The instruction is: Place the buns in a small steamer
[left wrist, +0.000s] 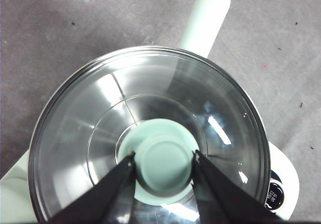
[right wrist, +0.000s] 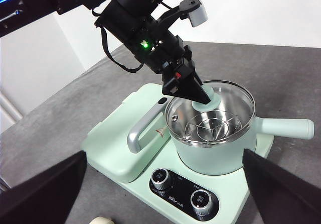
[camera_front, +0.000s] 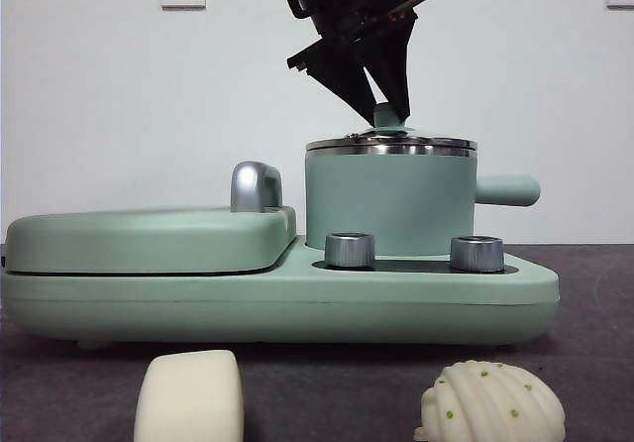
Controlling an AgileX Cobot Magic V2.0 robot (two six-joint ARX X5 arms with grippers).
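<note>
The small steamer point(camera_front: 388, 204) stands on the right half of a mint-green cooker base, with its steel-rimmed glass lid point(left wrist: 90, 118) on top. My left gripper point(camera_front: 388, 115) reaches down from above and is shut on the lid's green knob point(left wrist: 164, 159). Two buns lie on the table in front of the cooker: a smooth one point(camera_front: 190, 397) at the left and a ribbed one with green dots point(camera_front: 492, 402) at the right. My right gripper point(right wrist: 164, 153) hangs high above the near side of the cooker, open and holding nothing.
A flat griddle lid point(camera_front: 149, 239) with a chrome handle point(camera_front: 256, 186) covers the cooker's left half. Two steel dials point(camera_front: 349, 250) sit on the base below the pot. The pot's side handle point(camera_front: 507, 190) points right. A wall stands behind.
</note>
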